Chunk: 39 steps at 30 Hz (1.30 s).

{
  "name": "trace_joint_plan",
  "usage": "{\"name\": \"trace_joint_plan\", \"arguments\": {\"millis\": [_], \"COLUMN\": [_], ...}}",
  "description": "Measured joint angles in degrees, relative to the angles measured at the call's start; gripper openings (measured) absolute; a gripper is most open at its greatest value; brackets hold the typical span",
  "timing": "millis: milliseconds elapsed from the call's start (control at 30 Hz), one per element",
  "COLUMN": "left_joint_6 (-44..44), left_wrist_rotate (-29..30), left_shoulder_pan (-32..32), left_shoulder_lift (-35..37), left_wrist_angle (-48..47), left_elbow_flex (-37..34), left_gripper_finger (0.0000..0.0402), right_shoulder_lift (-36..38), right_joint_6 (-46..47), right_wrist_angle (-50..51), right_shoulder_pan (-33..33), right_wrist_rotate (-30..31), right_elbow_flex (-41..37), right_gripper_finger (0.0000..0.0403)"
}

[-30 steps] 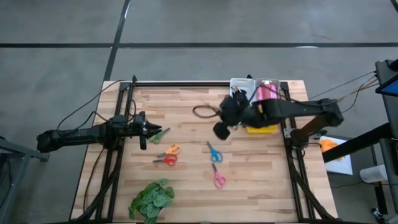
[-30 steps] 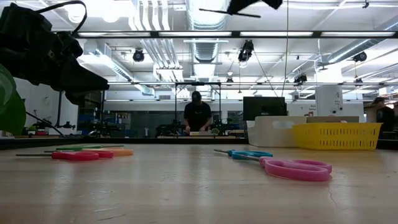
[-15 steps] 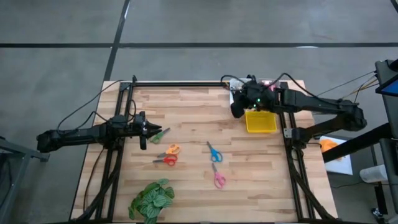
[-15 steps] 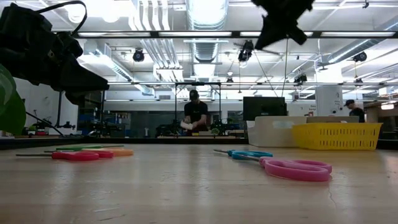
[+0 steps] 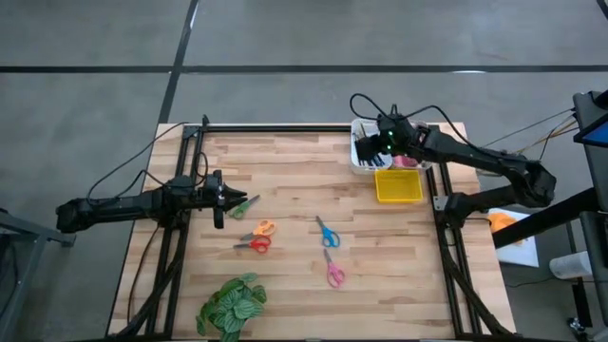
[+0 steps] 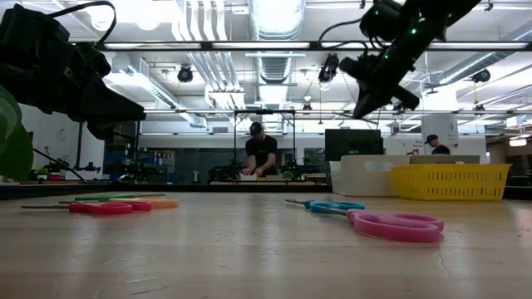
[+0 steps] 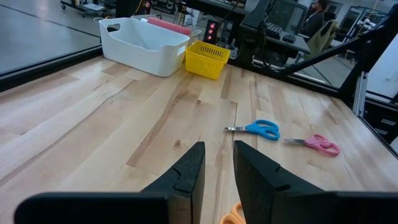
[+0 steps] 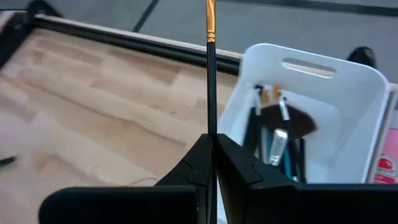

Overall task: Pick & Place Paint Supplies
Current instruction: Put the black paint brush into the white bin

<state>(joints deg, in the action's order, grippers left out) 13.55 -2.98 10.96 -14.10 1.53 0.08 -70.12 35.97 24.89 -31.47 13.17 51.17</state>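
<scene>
My right gripper (image 5: 369, 152) is shut on a thin dark-handled brush (image 8: 211, 74) and hangs over the white bin (image 5: 361, 163) at the far right of the table. The bin holds more brushes (image 8: 273, 130); a pink tube (image 7: 168, 25) is in a second bin just right of it. On the wood lie green (image 5: 245, 204), orange (image 5: 263, 228), red (image 5: 256, 244), blue (image 5: 328, 233) and pink scissors (image 5: 334, 274). My left gripper (image 7: 217, 168) waits at the left, just short of the green scissors, its fingers a narrow gap apart with nothing between them. My right gripper pinches the brush's dark handle (image 8: 211, 121) between its two fingers. The brush lies along the fingers and sticks out past their tips, its gold ferrule (image 8: 211, 18) foremost. The fingers slant down from the table's right. The brush is lifted clear, above the bin's rim.
A yellow basket (image 5: 399, 185) stands just nearer than the white bin. A green leafy plant (image 5: 231, 304) lies near the front left. A black frame (image 5: 285, 127) runs along the table's far edge and sides. People work in the room behind.
My right gripper, shut on the brush, has swung from above the table's middle toward the far right corner and come down over the white bin, rolling as it went. The brush has stayed in its fingers. The scissors have not moved.
</scene>
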Motion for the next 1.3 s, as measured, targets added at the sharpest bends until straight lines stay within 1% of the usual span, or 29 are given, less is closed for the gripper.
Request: {"name": "trace_joint_plan", "arguments": {"millis": [267, 467, 567, 700, 1000, 1300], "left_joint_6": [0.0, 0.0, 0.0, 0.0, 0.0, 0.0], "left_wrist_rotate": [0.0, 0.0, 0.0, 0.0, 0.0, 0.0], "left_shoulder_pan": [0.0, 0.0, 0.0, 0.0, 0.0, 0.0], "left_shoulder_lift": [0.0, 0.0, 0.0, 0.0, 0.0, 0.0], "left_wrist_angle": [0.0, 0.0, 0.0, 0.0, 0.0, 0.0], "left_elbow_flex": [0.0, 0.0, 0.0, 0.0, 0.0, 0.0], "left_gripper_finger": [0.0087, 0.0087, 0.0087, 0.0087, 0.0087, 0.0087], "right_shoulder_lift": [-5.0, -11.4, -14.6, -17.8, -21.7, -22.2], "right_joint_6": [1.2, 1.7, 3.7, 4.1, 6.4, 6.4], "right_wrist_angle": [-4.4, -8.6, -9.8, -10.6, -10.7, -10.7], "right_shoulder_pan": [-4.9, -6.5, -7.3, -7.8, -8.3, -8.2], "right_wrist_rotate": [-0.2, -1.8, -2.9, -3.2, -3.2, -3.2], "right_elbow_flex": [-0.8, -0.8, -0.8, -0.8, -0.8, -0.8], "right_gripper_finger": [0.0012, 0.0012, 0.0012, 0.0012, 0.0013, 0.0013]}}
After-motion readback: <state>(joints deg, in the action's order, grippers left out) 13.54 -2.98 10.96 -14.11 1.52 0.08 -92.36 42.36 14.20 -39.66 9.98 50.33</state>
